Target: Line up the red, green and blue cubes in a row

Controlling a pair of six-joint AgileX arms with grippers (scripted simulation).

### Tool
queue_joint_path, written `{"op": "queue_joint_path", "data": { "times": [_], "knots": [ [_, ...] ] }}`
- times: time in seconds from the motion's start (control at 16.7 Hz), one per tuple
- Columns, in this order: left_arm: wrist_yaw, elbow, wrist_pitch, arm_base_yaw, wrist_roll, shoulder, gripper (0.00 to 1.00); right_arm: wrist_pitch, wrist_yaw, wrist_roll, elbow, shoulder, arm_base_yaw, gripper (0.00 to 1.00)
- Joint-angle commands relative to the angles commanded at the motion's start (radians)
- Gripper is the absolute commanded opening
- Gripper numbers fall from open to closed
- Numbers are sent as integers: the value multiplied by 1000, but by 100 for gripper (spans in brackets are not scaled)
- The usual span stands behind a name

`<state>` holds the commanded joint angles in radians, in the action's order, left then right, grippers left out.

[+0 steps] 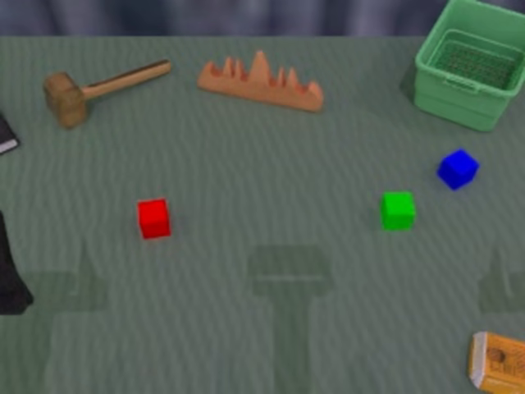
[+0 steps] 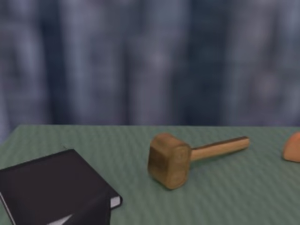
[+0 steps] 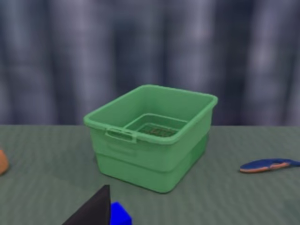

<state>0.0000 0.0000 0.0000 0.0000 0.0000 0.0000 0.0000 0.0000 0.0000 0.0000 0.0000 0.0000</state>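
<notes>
The red cube (image 1: 153, 218) lies alone on the left half of the green table. On the right half, the green cube (image 1: 398, 210) sits with the blue cube (image 1: 458, 169) a little farther back and to its right. The three are apart from one another. A dark part of my left arm (image 1: 11, 279) shows at the table's left edge, well left of the red cube. My right arm is outside the top view. In the right wrist view a dark wedge of my right gripper (image 3: 93, 211) stands close beside the blue cube (image 3: 120, 214). Nothing is held.
A wooden hammer (image 1: 82, 90) and a black book (image 1: 6, 135) lie at the back left. An orange jagged piece (image 1: 261, 82) sits at the back middle. A green mesh basket (image 1: 472, 61) stands back right, an orange printed box (image 1: 499, 361) front right. A blue-and-orange flat object (image 3: 269, 165) lies to the right of the basket.
</notes>
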Motion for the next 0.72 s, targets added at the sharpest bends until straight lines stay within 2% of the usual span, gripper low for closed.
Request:
{"op": "queue_joint_path", "data": {
  "times": [0.36,0.72],
  "knots": [
    [2,102,-67,-23,-33,103,100,0,0,0,0,0,0,100],
    [1,497,-327,-99,-153,576,100,0,0,0,0,0,0,100]
  ]
}}
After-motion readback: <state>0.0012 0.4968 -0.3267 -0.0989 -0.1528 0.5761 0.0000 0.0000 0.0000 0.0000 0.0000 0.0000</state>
